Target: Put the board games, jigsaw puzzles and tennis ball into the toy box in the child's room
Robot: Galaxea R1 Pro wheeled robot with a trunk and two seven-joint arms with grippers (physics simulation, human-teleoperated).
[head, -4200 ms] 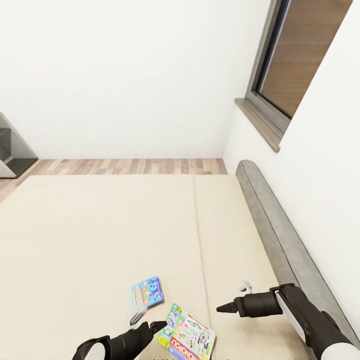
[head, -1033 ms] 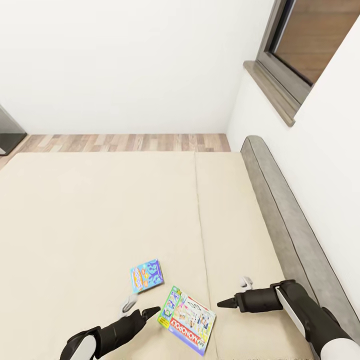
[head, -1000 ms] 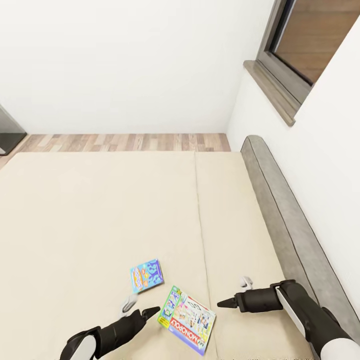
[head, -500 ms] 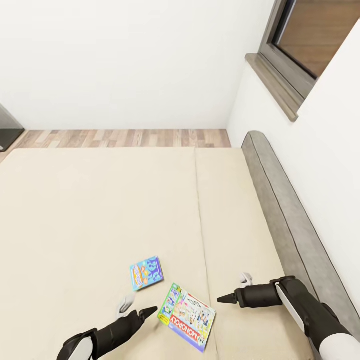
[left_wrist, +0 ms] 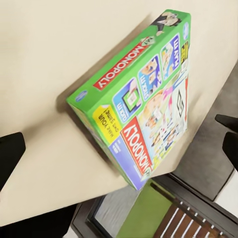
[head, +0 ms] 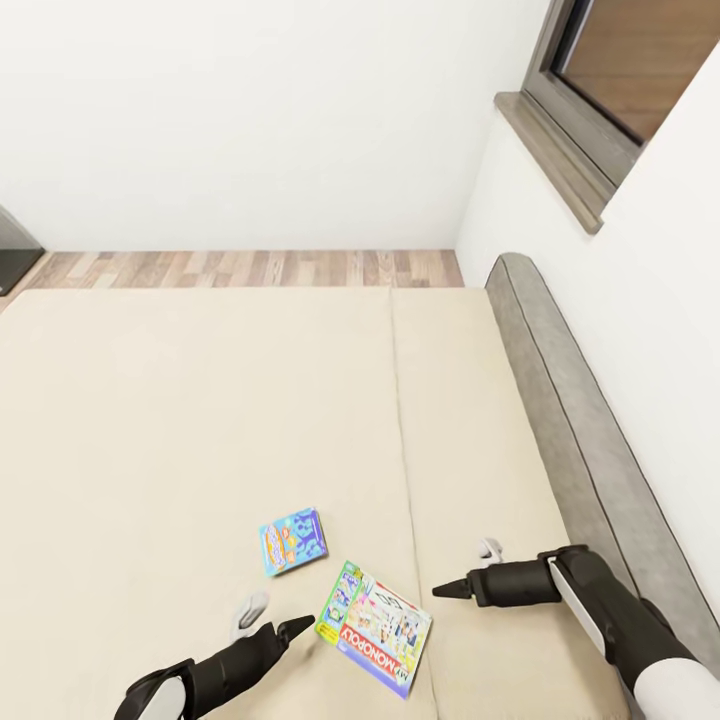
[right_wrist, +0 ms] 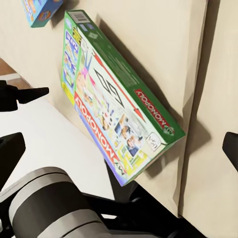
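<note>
The left hand (head: pixel 272 622) hovers low over the bed (head: pixel 200 420), its two fingers spread apart and holding nothing, with the dark fingertip (head: pixel 298 626) just beside the near left edge of the Monopoly board game (head: pixel 375 627) but not clearly touching it. The right hand (head: pixel 470 570) hangs over the mattress on the other side of that box, near its right corner, fingers also parted and empty. The Monopoly board game, a thin flat box with green sides and white, red and green print, lies flat between the two hands. A second, smaller, mostly blue board game (head: pixel 293 540) lies flat just beyond it, apart from it and farther from both hands. That makes two board games on the bed. The bed has a plain beige mattress with a seam running down it and a low grey headboard (head: pixel 580 440) along the right. Beyond it are a wood-plank floor (head: pixel 250 268), white walls and a dark-framed window (head: pixel 590 90).
</note>
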